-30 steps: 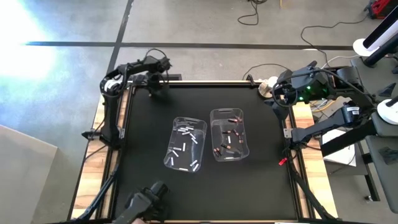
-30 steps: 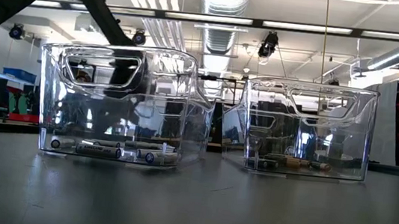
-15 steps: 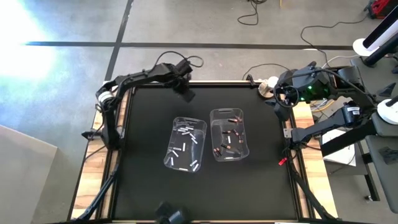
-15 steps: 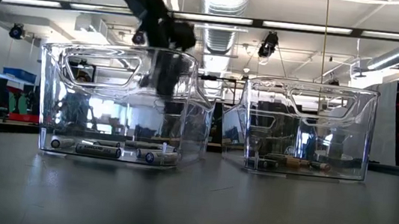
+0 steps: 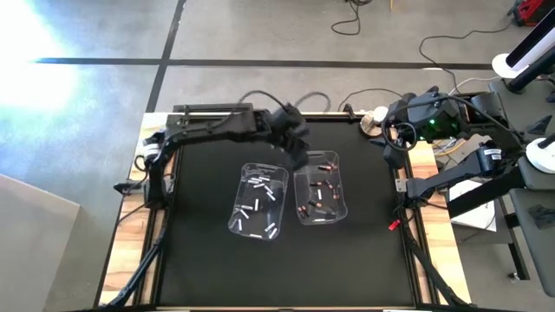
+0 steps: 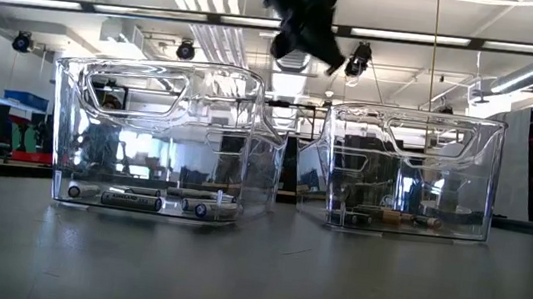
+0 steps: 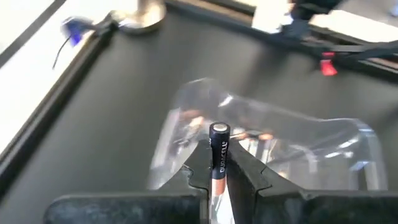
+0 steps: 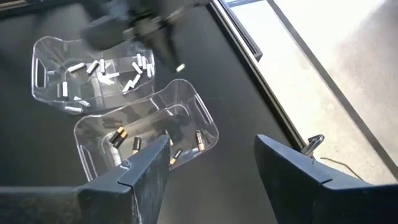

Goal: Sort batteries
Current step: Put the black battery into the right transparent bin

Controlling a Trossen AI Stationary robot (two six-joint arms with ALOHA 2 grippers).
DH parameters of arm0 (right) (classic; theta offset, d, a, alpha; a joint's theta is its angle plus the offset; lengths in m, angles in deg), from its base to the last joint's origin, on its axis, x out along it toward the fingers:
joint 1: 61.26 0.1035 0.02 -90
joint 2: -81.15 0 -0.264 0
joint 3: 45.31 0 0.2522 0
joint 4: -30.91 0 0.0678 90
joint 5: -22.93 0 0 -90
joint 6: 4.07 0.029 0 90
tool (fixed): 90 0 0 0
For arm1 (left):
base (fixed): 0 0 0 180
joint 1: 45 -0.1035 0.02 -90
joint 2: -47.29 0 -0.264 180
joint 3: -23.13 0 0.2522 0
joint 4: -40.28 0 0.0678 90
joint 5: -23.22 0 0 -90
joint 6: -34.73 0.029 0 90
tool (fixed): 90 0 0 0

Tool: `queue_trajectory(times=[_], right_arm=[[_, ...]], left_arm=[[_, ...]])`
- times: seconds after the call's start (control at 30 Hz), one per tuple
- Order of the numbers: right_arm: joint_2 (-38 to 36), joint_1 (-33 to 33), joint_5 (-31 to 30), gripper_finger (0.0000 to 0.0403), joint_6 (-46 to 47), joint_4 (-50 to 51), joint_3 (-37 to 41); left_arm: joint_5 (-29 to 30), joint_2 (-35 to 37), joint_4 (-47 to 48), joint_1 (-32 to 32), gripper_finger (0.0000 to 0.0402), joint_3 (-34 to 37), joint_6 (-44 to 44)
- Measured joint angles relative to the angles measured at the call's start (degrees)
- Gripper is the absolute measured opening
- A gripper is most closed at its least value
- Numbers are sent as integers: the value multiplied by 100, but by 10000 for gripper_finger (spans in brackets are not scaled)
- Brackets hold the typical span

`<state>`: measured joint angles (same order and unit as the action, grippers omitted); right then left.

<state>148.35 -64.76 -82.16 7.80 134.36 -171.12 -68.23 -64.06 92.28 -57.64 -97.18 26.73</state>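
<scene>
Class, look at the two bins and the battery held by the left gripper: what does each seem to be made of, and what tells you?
Bins: apparently clear, glossy plastic; the room shows through the walls, which catch reflections.
Battery in the shut left gripper: probably a metal can with a black and copper printed wrap; its end cap looks silvery and shiny.

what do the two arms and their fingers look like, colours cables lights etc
Both arms are dark and slender. The left arm carries a looping black cable along its top and a white band near its base. The right arm is bulkier at the wrist, with a small green light. The right gripper has flat, angular grey-black fingers.
</scene>
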Motion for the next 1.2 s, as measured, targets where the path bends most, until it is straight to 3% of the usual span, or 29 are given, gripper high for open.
queue_trajectory(times=[0.3,0.57,0.73,0.9,1.2], right_arm=[[-113,141,180,225,196,26,6],[-364,678,196,215,923,35,472],[-454,1074,175,214,1329,37,1006],[-528,1331,155,216,1729,36,1343],[-621,1427,96,217,1797,19,1450]], left_arm=[[101,-1093,284,753,9,-898,-20],[387,-2350,854,800,9,-1881,15],[398,-3145,1714,800,9,-2867,135],[353,-3229,1734,792,9,-2355,123],[350,-3209,1514,778,9,-2125,161]])
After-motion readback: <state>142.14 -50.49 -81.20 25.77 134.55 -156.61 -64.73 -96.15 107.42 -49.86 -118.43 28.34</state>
